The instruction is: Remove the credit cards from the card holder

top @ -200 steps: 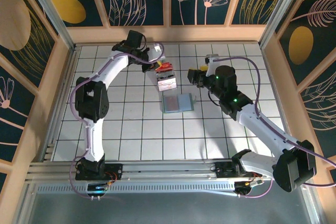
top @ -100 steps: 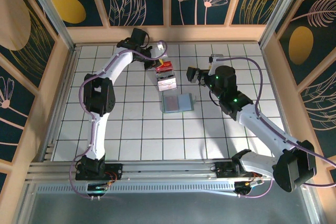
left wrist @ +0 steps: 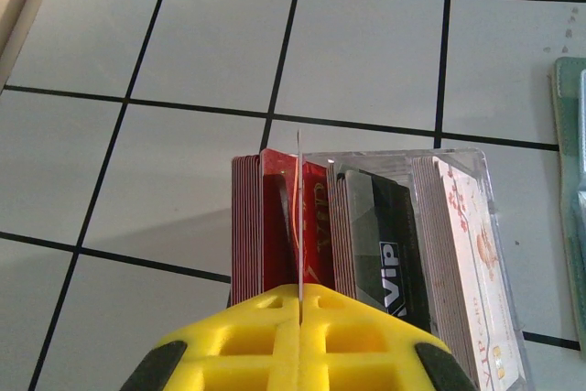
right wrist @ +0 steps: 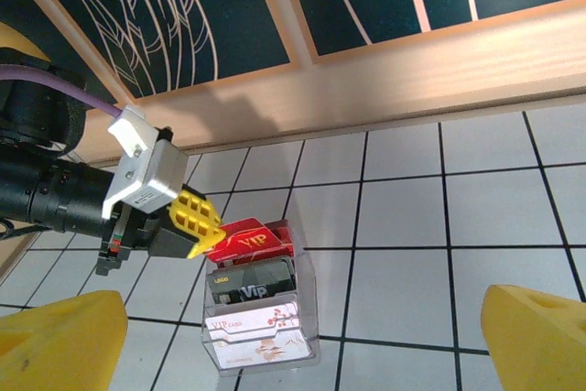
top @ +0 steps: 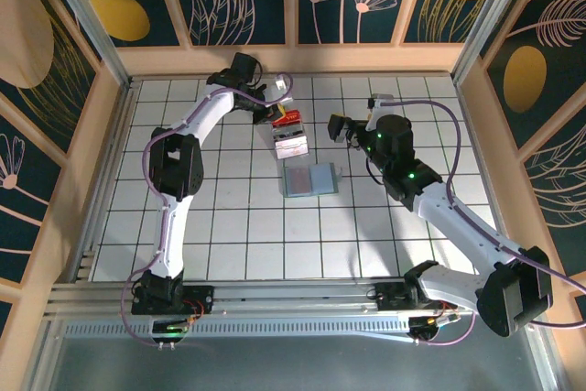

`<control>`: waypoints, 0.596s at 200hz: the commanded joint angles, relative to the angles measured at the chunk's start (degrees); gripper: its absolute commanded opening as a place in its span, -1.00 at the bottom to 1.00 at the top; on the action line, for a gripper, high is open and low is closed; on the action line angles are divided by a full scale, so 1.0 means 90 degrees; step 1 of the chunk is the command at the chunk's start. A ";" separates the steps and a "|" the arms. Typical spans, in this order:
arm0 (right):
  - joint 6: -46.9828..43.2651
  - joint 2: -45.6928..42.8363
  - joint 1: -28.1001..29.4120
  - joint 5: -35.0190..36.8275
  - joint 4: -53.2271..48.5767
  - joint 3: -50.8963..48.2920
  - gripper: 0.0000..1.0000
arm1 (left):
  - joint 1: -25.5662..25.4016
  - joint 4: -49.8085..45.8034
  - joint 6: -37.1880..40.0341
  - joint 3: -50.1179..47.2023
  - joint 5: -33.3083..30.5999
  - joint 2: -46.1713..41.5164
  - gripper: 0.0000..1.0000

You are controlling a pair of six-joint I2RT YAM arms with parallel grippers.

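Note:
The card holder (top: 309, 179) is a flat pale blue-grey folder lying open on the tiles; its edge (left wrist: 572, 135) shows at the right of the left wrist view. My left gripper (top: 272, 116) (left wrist: 299, 299) is shut on a red credit card (right wrist: 247, 237), seen edge-on (left wrist: 299, 217). It holds the card just above the red stack at the far end of a clear box (top: 290, 136) (right wrist: 261, 313). My right gripper (top: 341, 128) (right wrist: 298, 345) hangs open to the right of the box, its yellow fingertips (right wrist: 59, 341) wide apart with nothing between them.
The clear box holds rows of red, black (left wrist: 385, 235) and white-pink cards (left wrist: 467, 254). A wooden wall (right wrist: 366, 80) runs close behind it. White tiled floor (top: 238, 226) spreads around the folder, and wooden walls close in the left and right sides.
The right gripper opened wider and drifted slightly to the right. The left arm's elbow swung inward while its gripper stayed at the box with the red card.

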 commanded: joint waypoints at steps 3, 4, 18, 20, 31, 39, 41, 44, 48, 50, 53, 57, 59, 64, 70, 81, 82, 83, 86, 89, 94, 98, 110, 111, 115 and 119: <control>0.0055 -0.0157 0.0009 0.0130 0.0018 0.0062 0.98 | 0.0015 0.0053 -0.0151 0.0181 -0.0017 0.0151 -1.00; 0.0055 -0.0153 0.0009 0.0120 0.0019 0.0062 0.99 | 0.0013 0.0061 -0.0158 0.0180 -0.0023 0.0151 -1.00; 0.0055 -0.0149 0.0009 0.0095 0.0030 0.0062 0.99 | 0.0009 0.0109 -0.0223 0.0180 -0.0075 0.0171 -1.00; 0.0060 -0.0153 0.0009 0.0095 0.0029 0.0062 0.99 | 0.0011 0.0109 -0.0219 0.0183 -0.0080 0.0171 -1.00; 0.0056 -0.0166 0.0009 0.0082 0.0028 0.0052 0.99 | -0.0013 0.0134 -0.0247 0.0180 -0.0152 0.0199 -1.00; 0.0063 -0.0169 0.0009 0.0086 0.0036 0.0038 0.98 | -0.0025 0.0144 -0.0263 0.0189 -0.0238 0.0209 -1.00; 0.0067 -0.0173 0.0009 0.0090 0.0038 0.0034 0.99 | -0.0026 0.0147 -0.0258 0.0190 -0.0263 0.0217 -1.00; 0.0072 -0.0177 0.0009 0.0087 0.0039 0.0033 0.99 | -0.0035 0.0146 -0.0263 0.0190 -0.0302 0.0224 -1.00; 0.0065 -0.0183 0.0014 0.0070 0.0047 0.0026 0.99 | -0.0051 0.0147 -0.0255 0.0190 -0.0347 0.0234 -1.00; 0.0065 -0.0186 0.0010 0.0071 0.0053 0.0021 0.98 | -0.0057 0.0148 -0.0254 0.0190 -0.0370 0.0238 -1.00; 0.0065 -0.0180 0.0009 0.0068 0.0058 0.0023 0.99 | -0.0070 0.0146 -0.0252 0.0190 -0.0407 0.0247 -1.00; 0.0064 -0.0194 0.0009 0.0065 0.0063 0.0014 0.99 | -0.0075 0.0143 -0.0244 0.0190 -0.0440 0.0256 -1.00; 0.0062 -0.0197 0.0009 0.0068 0.0069 0.0013 0.99 | -0.0083 0.0147 -0.0234 0.0190 -0.0462 0.0258 -1.00; 0.0055 -0.0197 0.0009 0.0062 0.0077 -0.0001 0.99 | -0.0095 0.0148 -0.0233 0.0183 -0.0504 0.0268 -1.00; 0.0062 -0.0197 0.0011 0.0043 0.0085 0.0003 0.99 | -0.0115 0.0153 -0.0236 0.0183 -0.0534 0.0277 -1.00; 0.0056 -0.0198 0.0018 0.0018 0.0106 -0.0009 0.99 | -0.0124 0.0152 -0.0241 0.0183 -0.0545 0.0294 -1.00; 0.0061 -0.0202 0.0014 0.0016 0.0106 -0.0008 0.99 | -0.0124 0.0150 -0.0242 0.0181 -0.0541 0.0301 -1.00; 0.0058 -0.0205 0.0016 0.0014 0.0107 -0.0007 0.99 | -0.0134 0.0149 -0.0243 0.0181 -0.0539 0.0299 -1.00; 0.0060 -0.0206 0.0018 0.0006 0.0114 -0.0013 0.99 | -0.0136 0.0143 -0.0235 0.0180 -0.0540 0.0293 -1.00; 0.0048 -0.0203 0.0019 -0.0005 0.0117 -0.0016 0.99 | -0.0139 0.0143 -0.0226 0.0178 -0.0542 0.0290 -1.00; 0.0050 -0.0208 0.0019 -0.0023 0.0128 -0.0016 0.99 | -0.0140 0.0139 -0.0210 0.0171 -0.0515 0.0285 -1.00; 0.0051 -0.0215 0.0023 -0.0032 0.0141 -0.0026 0.99 | -0.0144 0.0130 -0.0191 0.0162 -0.0508 0.0283 -1.00; 0.0036 -0.0222 0.0019 -0.0047 0.0162 -0.0041 0.99 | -0.0154 0.0046 -0.0078 0.0143 -0.0456 0.0264 -0.96; 0.0036 -0.0225 0.0019 -0.0051 0.0169 -0.0043 0.99 | -0.0159 0.0044 -0.0068 0.0142 -0.0448 0.0266 -0.96; 0.0027 -0.0222 0.0019 -0.0055 0.0168 -0.0045 0.99 | -0.0168 0.0024 -0.0027 0.0141 -0.0439 0.0253 -0.94; 0.0031 -0.0229 0.0018 -0.0055 0.0172 -0.0050 0.99 | -0.0177 0.0012 0.0003 0.0141 -0.0434 0.0251 -0.93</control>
